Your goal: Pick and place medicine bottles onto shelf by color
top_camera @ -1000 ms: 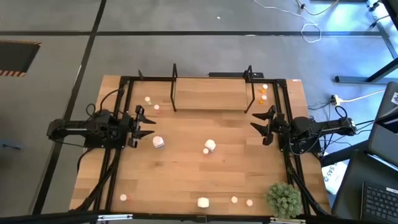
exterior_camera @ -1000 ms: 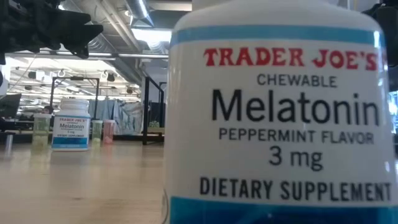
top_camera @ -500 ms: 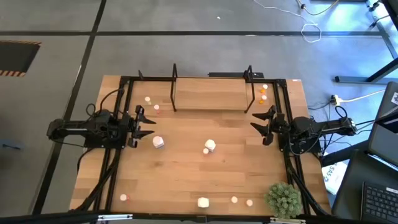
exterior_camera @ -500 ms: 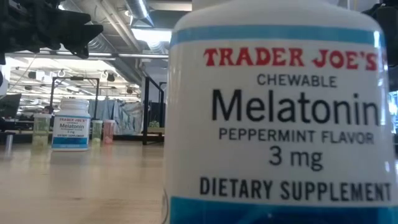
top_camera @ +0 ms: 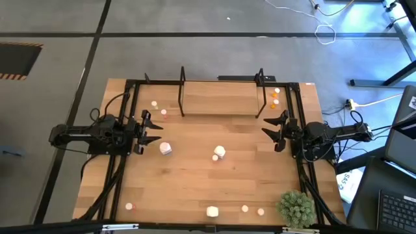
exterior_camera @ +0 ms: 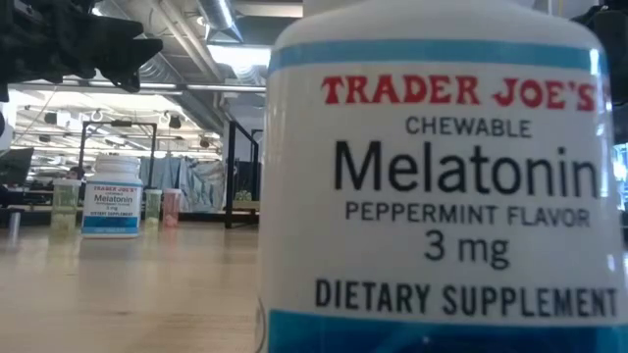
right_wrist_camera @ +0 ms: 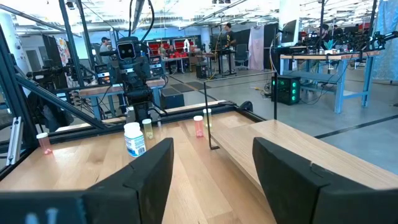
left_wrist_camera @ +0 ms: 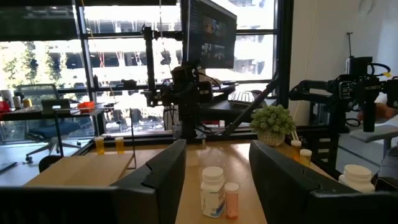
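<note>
Two arms are waiting at opposite edges of the table point(top_camera: 195, 175), each pointing inward: the left gripper point(top_camera: 155, 131) is hovering with its fingers spread apart and nothing between them, and the right gripper point(top_camera: 273, 130) is doing the same on its side, also empty. The shelf point(top_camera: 221, 97) is standing at the far edge between them, its pale base bare (only the black end frames are rising from it). The bottles are lying scattered across the wood: a white bottle point(top_camera: 165, 148) is sitting just beside the left gripper, a second white one point(top_camera: 220, 151) is resting near the table's middle with a small pale one touching it, and a third white one point(top_camera: 212, 211) is sitting at the near edge, filling most of the low view point(exterior_camera: 442, 176). A small pink bottle and a small yellow-green one are standing left of the shelf, and orange ones point(top_camera: 273, 99) are clustering at its right end. A plant point(top_camera: 296, 207) is occupying the near right corner.
</note>
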Controlling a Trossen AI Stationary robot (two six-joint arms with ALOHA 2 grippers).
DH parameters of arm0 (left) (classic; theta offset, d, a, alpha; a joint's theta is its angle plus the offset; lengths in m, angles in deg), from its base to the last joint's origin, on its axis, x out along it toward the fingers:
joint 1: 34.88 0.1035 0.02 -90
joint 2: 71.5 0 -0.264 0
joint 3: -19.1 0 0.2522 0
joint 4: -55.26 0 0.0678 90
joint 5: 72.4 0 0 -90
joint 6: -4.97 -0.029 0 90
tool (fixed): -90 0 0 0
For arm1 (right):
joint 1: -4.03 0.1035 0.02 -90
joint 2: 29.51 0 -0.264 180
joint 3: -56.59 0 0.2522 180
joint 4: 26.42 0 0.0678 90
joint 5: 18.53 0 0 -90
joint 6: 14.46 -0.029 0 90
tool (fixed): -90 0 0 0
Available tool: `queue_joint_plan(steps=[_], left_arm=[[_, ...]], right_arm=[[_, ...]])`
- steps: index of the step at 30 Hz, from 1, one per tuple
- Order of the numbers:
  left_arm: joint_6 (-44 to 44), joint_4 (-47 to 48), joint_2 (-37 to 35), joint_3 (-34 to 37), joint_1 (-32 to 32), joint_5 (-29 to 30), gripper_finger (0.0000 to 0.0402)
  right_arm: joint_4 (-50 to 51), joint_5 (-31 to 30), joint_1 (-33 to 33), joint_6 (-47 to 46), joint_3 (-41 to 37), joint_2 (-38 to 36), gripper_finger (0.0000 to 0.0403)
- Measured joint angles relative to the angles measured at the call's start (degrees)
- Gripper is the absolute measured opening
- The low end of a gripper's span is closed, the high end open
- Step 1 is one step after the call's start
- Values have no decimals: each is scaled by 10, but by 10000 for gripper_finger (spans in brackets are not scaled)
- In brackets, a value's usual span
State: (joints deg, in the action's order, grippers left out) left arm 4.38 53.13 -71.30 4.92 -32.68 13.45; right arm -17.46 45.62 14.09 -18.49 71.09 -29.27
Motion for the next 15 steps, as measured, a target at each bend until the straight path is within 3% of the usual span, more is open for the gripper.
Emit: queue_joint_plan(steps=[15], left_arm=[[0, 0, 0, 0, 0, 0, 171]], right_arm=[[4, 1, 0, -4, 0, 0, 223]])
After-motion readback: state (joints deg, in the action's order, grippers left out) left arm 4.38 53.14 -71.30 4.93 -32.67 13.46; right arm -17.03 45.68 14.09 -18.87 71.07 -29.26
